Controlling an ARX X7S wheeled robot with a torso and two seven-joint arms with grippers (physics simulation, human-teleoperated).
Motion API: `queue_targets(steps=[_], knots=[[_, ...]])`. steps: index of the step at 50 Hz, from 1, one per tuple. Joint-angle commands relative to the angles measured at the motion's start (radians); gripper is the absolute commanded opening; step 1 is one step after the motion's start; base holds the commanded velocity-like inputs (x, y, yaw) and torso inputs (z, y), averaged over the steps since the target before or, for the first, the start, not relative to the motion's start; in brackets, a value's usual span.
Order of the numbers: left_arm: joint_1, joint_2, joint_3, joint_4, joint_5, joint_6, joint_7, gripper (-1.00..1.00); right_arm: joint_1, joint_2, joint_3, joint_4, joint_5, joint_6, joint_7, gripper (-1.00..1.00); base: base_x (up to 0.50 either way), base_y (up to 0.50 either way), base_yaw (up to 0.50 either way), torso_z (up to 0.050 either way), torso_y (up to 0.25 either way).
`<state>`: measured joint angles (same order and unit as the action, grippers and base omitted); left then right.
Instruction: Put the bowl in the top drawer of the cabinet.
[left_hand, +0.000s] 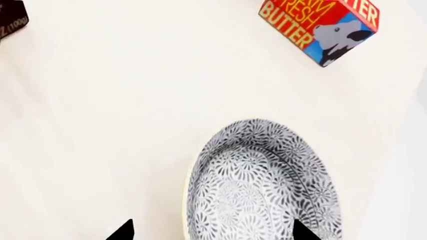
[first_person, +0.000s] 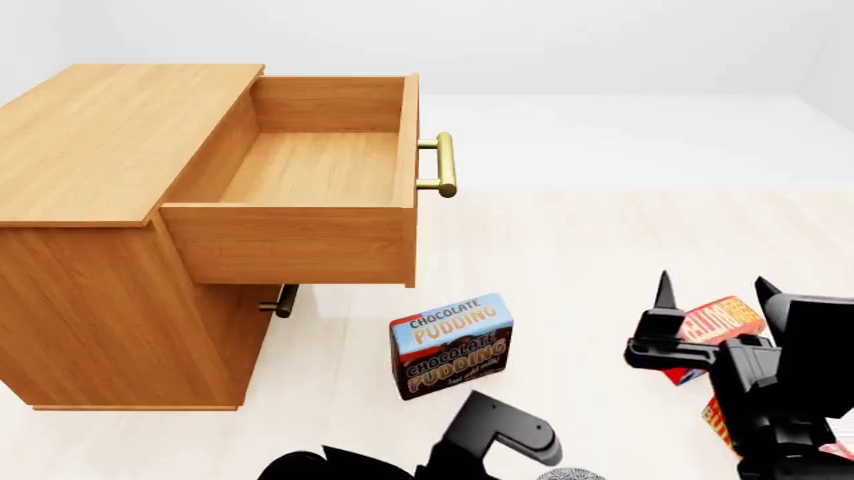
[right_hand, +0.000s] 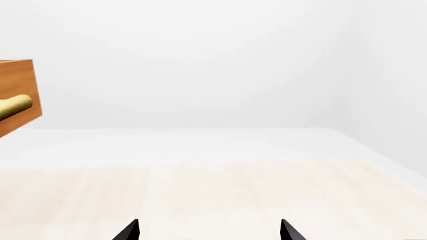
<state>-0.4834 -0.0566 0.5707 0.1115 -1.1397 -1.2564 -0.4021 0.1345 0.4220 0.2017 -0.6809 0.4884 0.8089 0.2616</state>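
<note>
Top drawer (first_person: 300, 175): pulled fully out of the cabinet (first_person: 94, 200), its inside bare wood, the brass bar handle (first_person: 443, 165) on its front facing the open floor.
Cabinet edges: the flat top ends at the drawer's rear; a smaller brass handle (first_person: 279, 300) of the lower drawer shows under the open drawer's front panel.
Open room: pale floor (first_person: 601, 240) stretches wide in front of the drawer, with nothing on it between the handle and the far wall; the right wrist view shows the same bare floor and just the drawer corner with the handle end (right_hand: 15, 106).
Pudding box (first_person: 451, 345): stands on the floor below and in front of the open drawer, well apart from the cabinet.
Butter box (left_hand: 320, 27): lies on the floor beyond the bowl, apart from it; in the head view it is partly behind the right arm.
Bowl (left_hand: 263, 185): on the floor at the robot's near side, only a sliver seen at the head view's lower edge (first_person: 570, 474).
Left gripper (left_hand: 212, 231): jaws spread wide, hovering over the bowl; one tip lies over the bowl's inside, the other over bare floor beside its rim; no contact can be told.
Right gripper (first_person: 714, 290): raised, tips pointing up, jaws wide and holding nothing.
</note>
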Motion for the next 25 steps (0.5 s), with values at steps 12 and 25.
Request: queue_targets(steps=[12, 25], knots=[[-0.003, -0.002, 0.134, -0.127, 0.108, 0.127, 0.067, 1.0, -0.028, 0.003, -0.009, 0.023, -0.004, -0.041, -0.017, 1.0, 0.0, 0.0, 0.0, 0.0, 0.0], [-0.007, 0.01, 0.193, -0.191, 0.133, 0.177, 0.092, 1.0, -0.044, 0.006, -0.006, 0.034, 0.0, -0.063, -0.031, 1.0, 0.0, 0.0, 0.0, 0.0, 0.0]])
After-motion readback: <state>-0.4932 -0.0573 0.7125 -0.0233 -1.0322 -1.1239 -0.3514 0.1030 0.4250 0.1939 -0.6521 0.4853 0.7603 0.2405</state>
